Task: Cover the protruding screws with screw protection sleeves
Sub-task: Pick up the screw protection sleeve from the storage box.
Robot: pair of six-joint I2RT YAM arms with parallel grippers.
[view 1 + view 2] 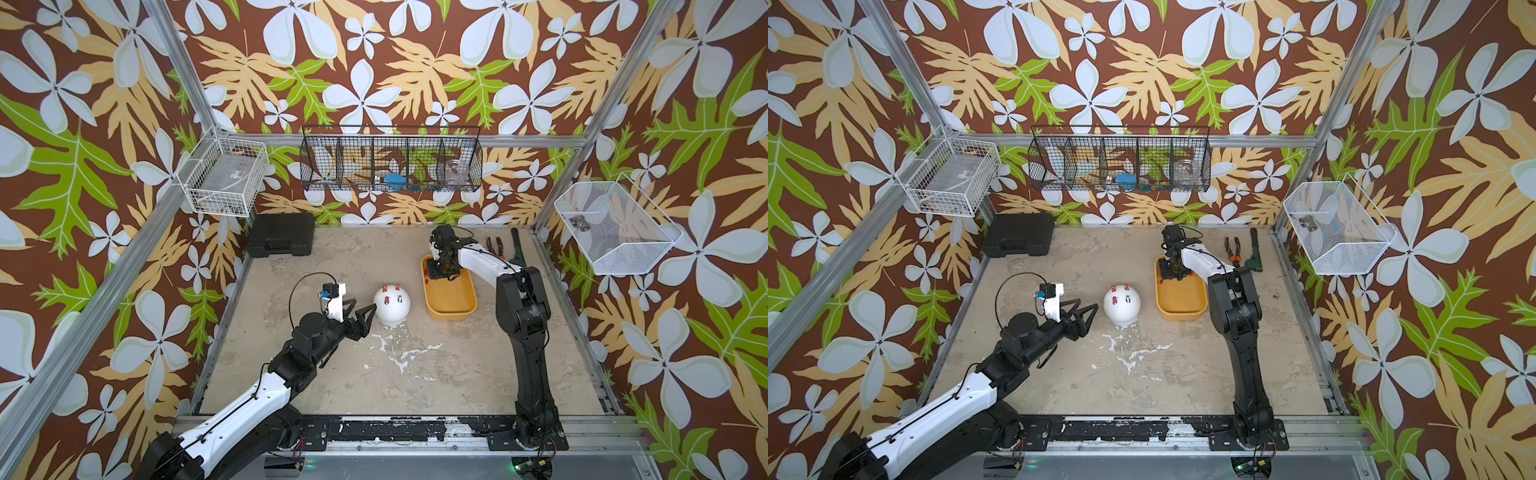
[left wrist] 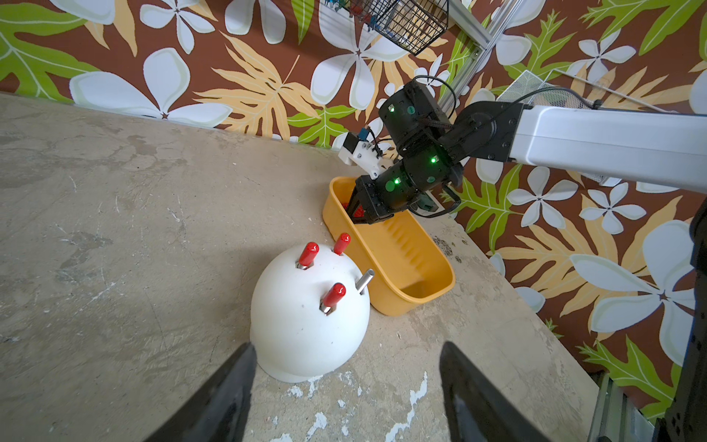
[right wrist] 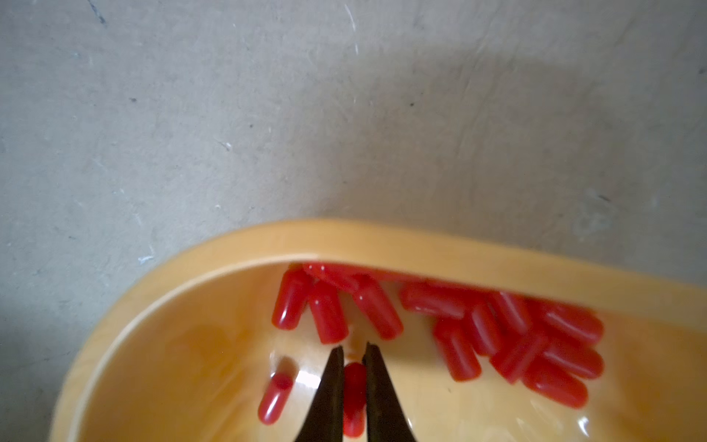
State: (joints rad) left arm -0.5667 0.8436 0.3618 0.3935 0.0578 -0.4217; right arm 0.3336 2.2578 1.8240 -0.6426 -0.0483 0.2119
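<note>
Floral walls (image 1: 83,166) enclose a mottled grey table (image 1: 415,374); its yellow tray (image 1: 451,297) holds loose red sleeves (image 3: 516,344), one sleeve (image 3: 354,386) pinched between the narrowed jaws of the right gripper (image 3: 354,346). Left gripper (image 1: 363,303) gapes empty beside the white dome (image 1: 390,313), three of its screws (image 2: 364,281) capped, one bare.

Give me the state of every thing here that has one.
Left gripper: jaws open, empty.
Right gripper: jaws shut on a sleeve.
Three screws: sleeved.
Fourth screw: bare.
Tray: holds loose sleeves.
Case: shut.
</note>
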